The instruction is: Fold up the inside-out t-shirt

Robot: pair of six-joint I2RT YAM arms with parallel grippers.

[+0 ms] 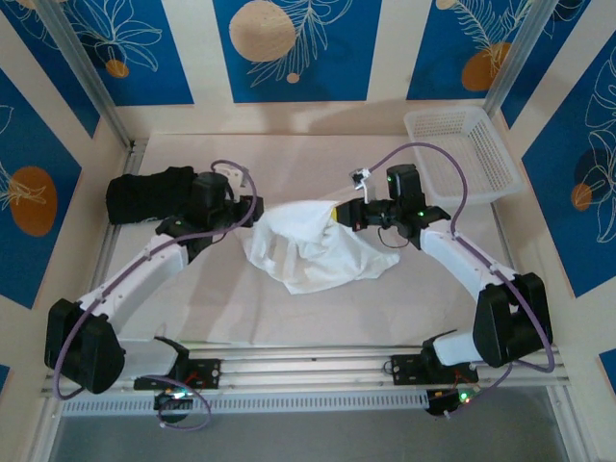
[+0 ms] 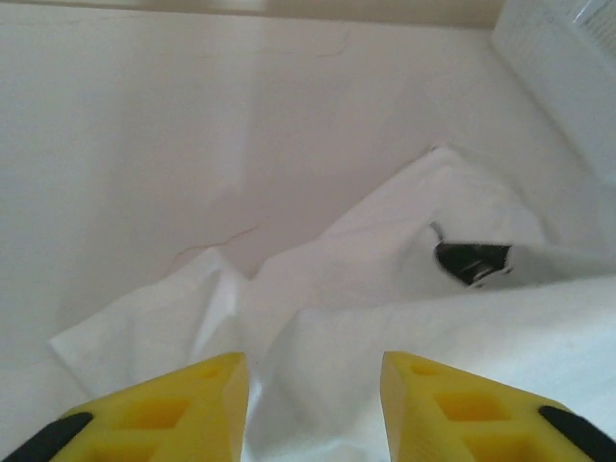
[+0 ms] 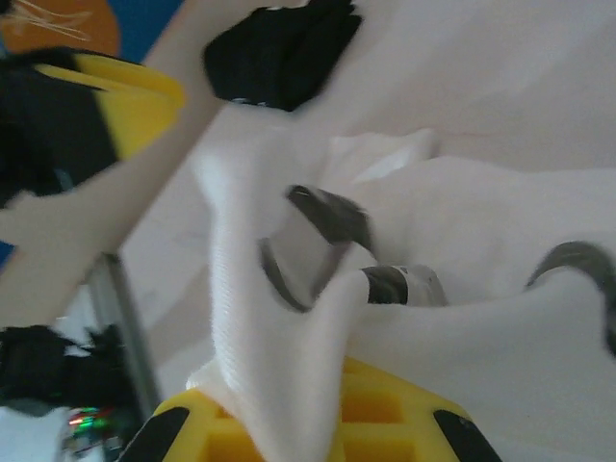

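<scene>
Well left of the white basket, my left gripper stands with fingers apart at the edge of the crumpled inside-out t-shirt. Nearer the basket, my right gripper is clamped on the shirt's other edge.

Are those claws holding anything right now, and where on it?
The right gripper pinches the white t-shirt by a bunched fold at its right edge; the left gripper is open.

Bright even light; t-shirt blurred, washed out.
</scene>
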